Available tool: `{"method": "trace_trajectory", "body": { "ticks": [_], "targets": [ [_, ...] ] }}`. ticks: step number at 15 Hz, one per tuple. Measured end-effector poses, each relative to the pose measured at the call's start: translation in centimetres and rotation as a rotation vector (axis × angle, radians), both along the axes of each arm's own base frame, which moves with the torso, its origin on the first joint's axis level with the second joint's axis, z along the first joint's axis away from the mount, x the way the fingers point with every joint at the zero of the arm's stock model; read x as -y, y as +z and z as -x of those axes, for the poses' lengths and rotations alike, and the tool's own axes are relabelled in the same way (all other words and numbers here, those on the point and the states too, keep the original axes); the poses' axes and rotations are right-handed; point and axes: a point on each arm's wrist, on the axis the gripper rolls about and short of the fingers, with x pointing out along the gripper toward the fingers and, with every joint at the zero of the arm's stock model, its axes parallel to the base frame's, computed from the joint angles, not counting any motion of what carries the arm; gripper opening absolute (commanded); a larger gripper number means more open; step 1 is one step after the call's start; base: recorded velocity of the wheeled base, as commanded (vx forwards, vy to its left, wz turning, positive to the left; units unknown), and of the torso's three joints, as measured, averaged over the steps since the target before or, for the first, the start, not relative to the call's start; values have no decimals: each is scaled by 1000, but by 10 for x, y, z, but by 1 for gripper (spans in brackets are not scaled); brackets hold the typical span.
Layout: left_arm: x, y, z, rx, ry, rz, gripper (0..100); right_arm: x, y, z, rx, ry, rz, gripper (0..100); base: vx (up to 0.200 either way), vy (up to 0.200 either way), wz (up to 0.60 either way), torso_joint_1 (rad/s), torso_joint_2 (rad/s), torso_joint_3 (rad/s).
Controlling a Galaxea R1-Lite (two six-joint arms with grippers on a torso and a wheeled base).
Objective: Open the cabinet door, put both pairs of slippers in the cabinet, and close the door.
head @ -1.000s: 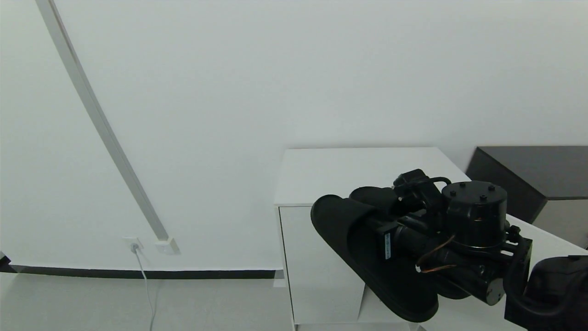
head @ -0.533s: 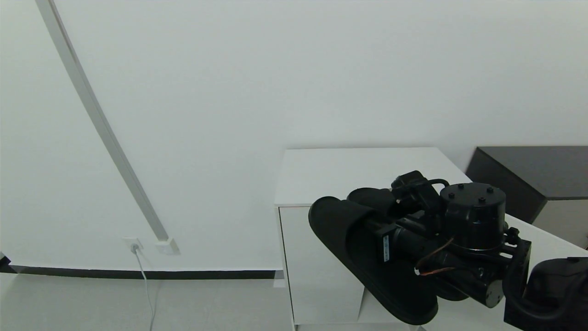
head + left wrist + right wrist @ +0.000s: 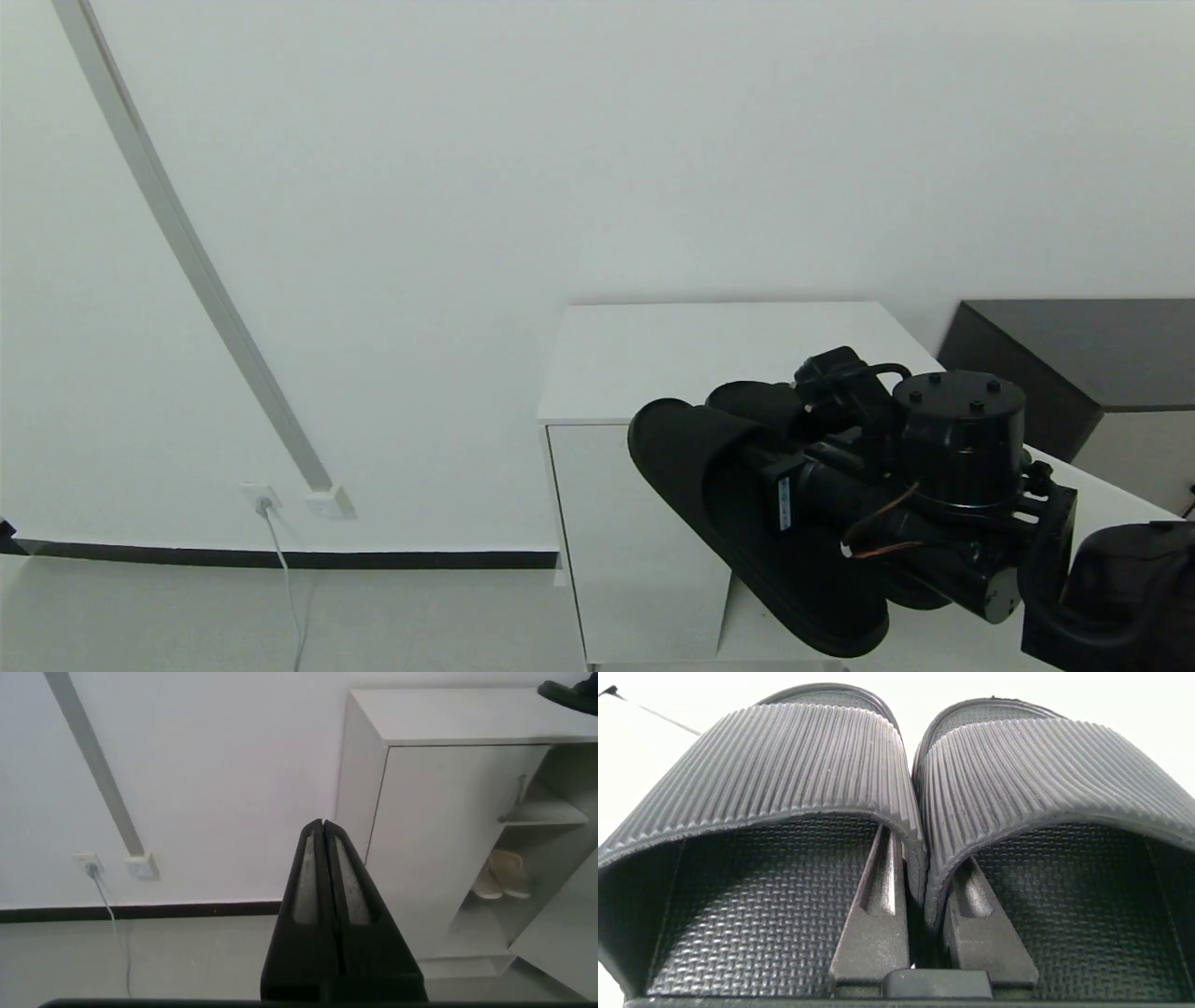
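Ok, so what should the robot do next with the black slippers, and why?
Probably lower the right gripper and carry the black slippers toward the open side of the cabinet. The gripper pinches both slippers together, but they hang up near the cabinet top. Inside, a light pair sits low down, with another shelf above it.
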Motion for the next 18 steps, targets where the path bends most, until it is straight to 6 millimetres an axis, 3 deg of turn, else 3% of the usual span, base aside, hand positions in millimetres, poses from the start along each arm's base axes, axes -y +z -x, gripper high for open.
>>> {"method": "trace_trajectory", "body": {
  "ticks": [14,18],
  "targets": [
    [0,0,0,0,-3,-1,0,0,-1,0,2,4,4,0,0,-200,0,1,2,3],
    [0,0,0,0,-3,0,0,0,-1,0,0,3,3,0,0,0,0,0,0,0]
  ]
}}
